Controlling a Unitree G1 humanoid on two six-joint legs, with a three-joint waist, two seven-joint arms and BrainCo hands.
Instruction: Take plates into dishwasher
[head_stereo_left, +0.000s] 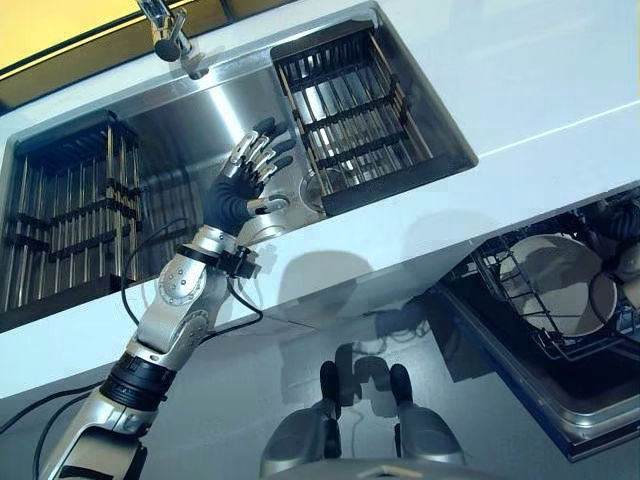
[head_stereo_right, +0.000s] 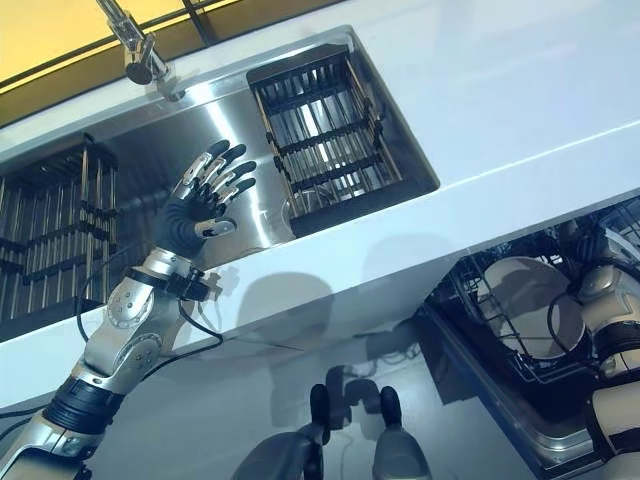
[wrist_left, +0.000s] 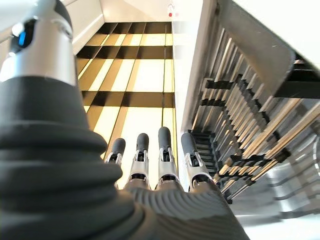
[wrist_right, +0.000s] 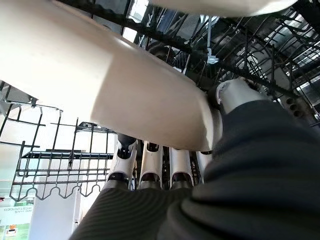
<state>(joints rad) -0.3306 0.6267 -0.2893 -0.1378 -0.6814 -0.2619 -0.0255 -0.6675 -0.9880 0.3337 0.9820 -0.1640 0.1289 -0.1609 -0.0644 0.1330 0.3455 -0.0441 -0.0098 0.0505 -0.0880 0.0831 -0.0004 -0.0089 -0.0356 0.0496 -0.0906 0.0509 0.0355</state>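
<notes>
One cream plate stands in the dishwasher rack at four o'clock, pinched by the right hand; left hand splayed wide above the sink; two drying racks; no legible writing.

White counter, steel sink, yellow window band.

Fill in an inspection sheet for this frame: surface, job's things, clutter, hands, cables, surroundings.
Surface: white counter with steel sink.
Job's things: plate in the open dishwasher rack; dark drying rack in the sink shows no plate.
Clutter: second drying rack in the sink.
Hands: left hand open above the sink; right hand under the plate, fingers partly hidden.
Cables: black, looping along the left arm.
Surroundings: faucet.
</notes>
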